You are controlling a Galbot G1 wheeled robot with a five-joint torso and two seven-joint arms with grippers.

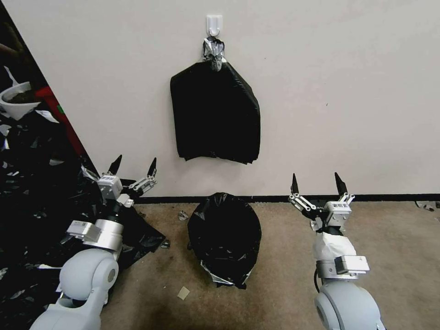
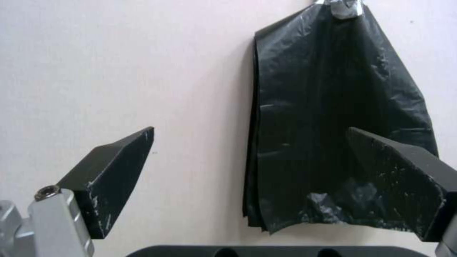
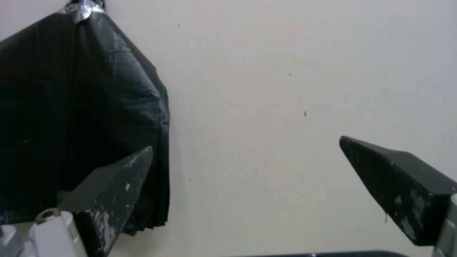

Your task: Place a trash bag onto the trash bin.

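Thick flat stack of black plastic bags (image 1: 215, 114) hangs from white wall hook (image 1: 214, 24) at 12 o'clock. Thin glossy black film trash bag (image 1: 224, 238), silvery creases, drapes over the round trash bin on carpet, dead centre. Left gripper (image 1: 134, 165) at 9 o'clock, right gripper (image 1: 316, 182) at 3: both spread wide, empty.

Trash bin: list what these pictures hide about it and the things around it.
- Trash bin, head view: the black trash bag drapes over it, hiding its wall, rim and base.
- Stack of bags on the wall: the wrist views cut off its hook; how many bags it holds cannot be counted.
- Heap of black plastic, head view: cut by the picture's edge.
- Left gripper and right gripper: open, holding nothing.
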